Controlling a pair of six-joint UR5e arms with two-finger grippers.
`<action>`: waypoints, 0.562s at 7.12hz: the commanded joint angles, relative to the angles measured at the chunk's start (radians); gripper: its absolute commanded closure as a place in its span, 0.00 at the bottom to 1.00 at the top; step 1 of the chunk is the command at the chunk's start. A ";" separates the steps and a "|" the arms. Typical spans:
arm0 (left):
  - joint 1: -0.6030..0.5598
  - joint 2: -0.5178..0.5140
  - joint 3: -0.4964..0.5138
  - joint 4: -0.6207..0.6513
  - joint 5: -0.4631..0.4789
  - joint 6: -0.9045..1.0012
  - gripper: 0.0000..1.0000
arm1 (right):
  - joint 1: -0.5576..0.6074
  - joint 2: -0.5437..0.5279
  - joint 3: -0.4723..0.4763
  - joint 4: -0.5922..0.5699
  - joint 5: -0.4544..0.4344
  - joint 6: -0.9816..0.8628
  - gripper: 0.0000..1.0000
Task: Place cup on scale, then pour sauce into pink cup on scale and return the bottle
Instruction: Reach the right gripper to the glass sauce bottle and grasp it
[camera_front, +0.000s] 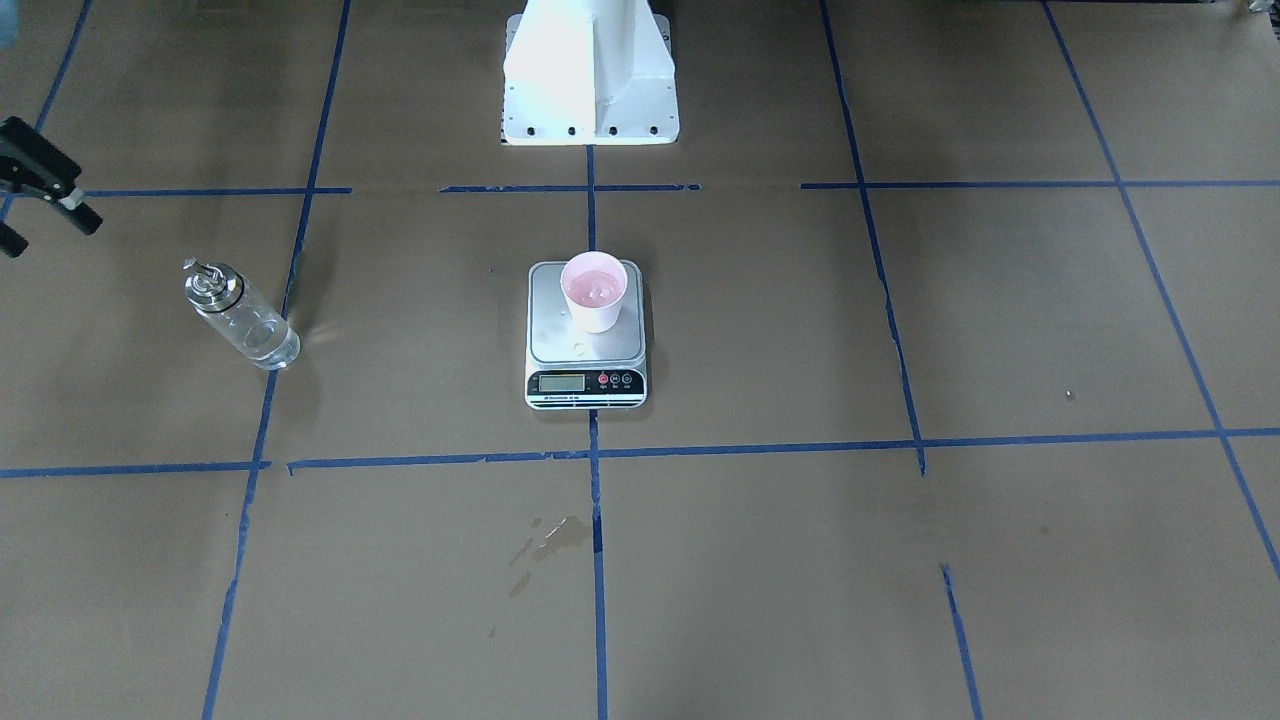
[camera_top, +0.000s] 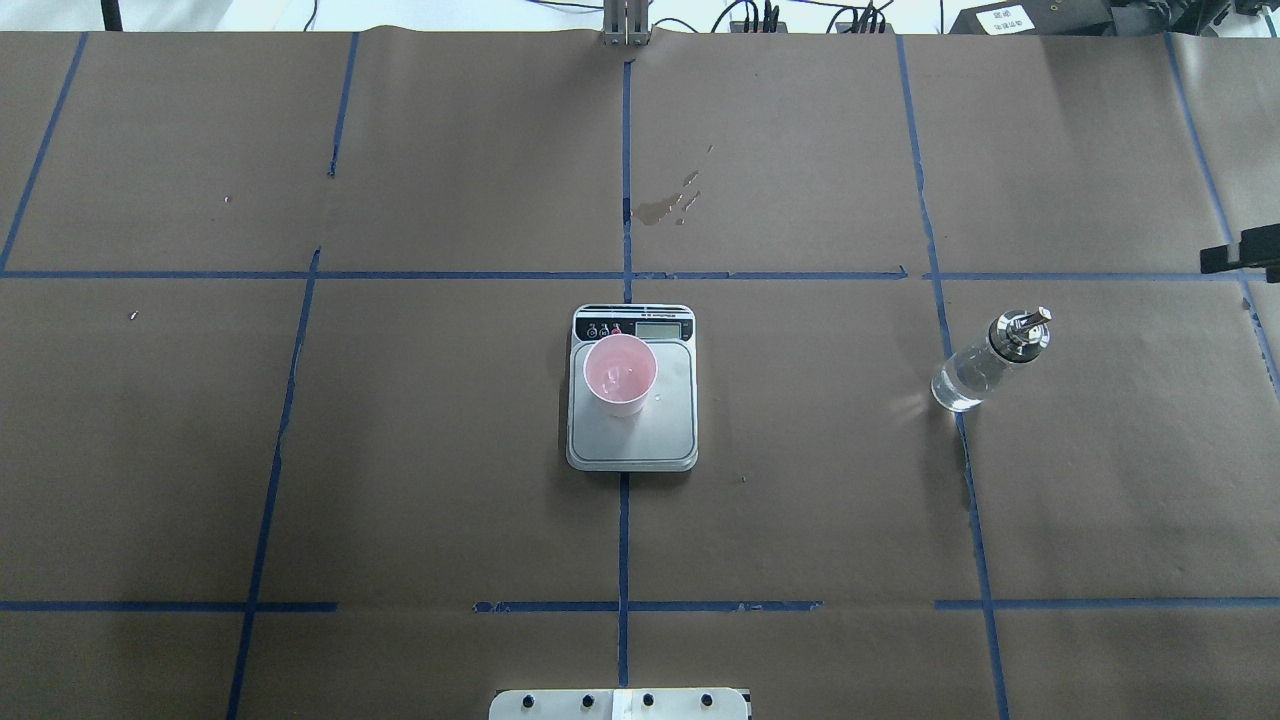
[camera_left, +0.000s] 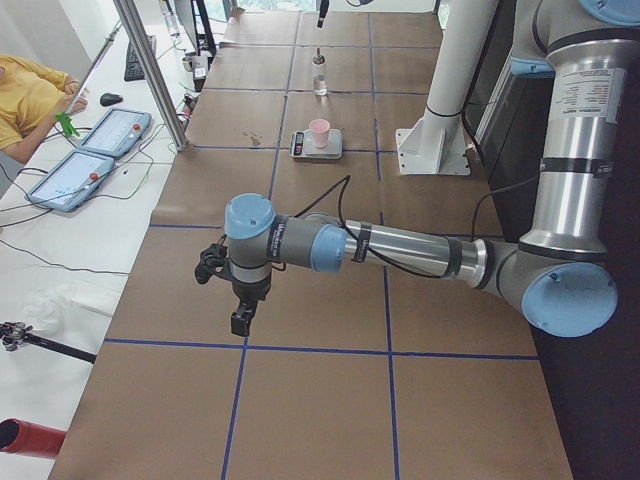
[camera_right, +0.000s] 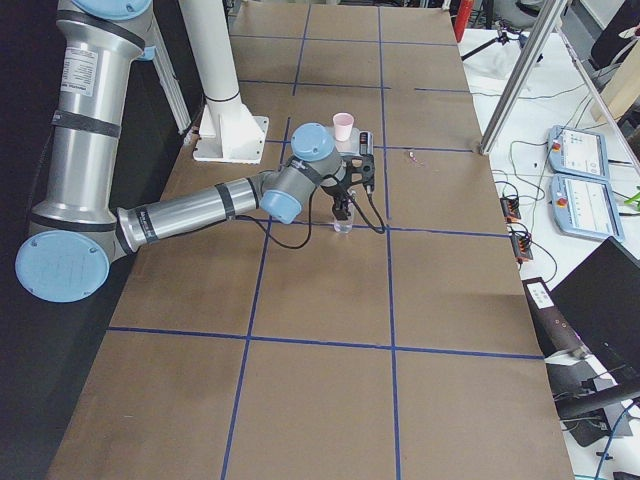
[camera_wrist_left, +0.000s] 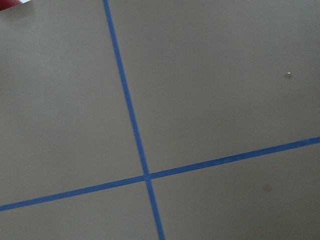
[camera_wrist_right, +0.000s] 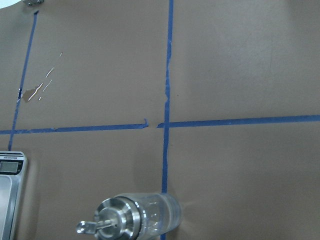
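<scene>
The cup (camera_front: 594, 290) is sitting on the scale (camera_front: 586, 350); the bottle (camera_front: 243, 318) is standing well apart. Nearby the right gripper (camera_front: 52, 235) is hovering, fingers (camera_front: 85, 218) spread; left gripper (camera_left: 238, 318), also aloft and open.

Surface (camera_top: 450, 450): matt brown paper, gridded with blue tape (camera_top: 623, 540). Scale (camera_top: 662, 432): brushed steel platform, silver-grey body. Cup (camera_top: 620, 375): smooth matt outside, wet-glistening pink inside. Bottle (camera_top: 965, 380): clear glass, polished metal collar. Arm (camera_left: 400, 245): satin grey metal tubes, smooth blue caps.

Right tool (camera_front: 50, 235) — aloft (jaws parted)
</scene>
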 joint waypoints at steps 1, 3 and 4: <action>-0.021 0.080 -0.023 -0.004 -0.078 0.085 0.00 | -0.164 -0.158 0.167 -0.001 -0.169 0.066 0.00; -0.021 0.106 -0.029 -0.007 -0.078 0.085 0.00 | -0.369 -0.203 0.184 0.006 -0.439 0.152 0.00; -0.021 0.107 -0.029 -0.007 -0.075 0.085 0.00 | -0.504 -0.205 0.181 0.006 -0.617 0.215 0.00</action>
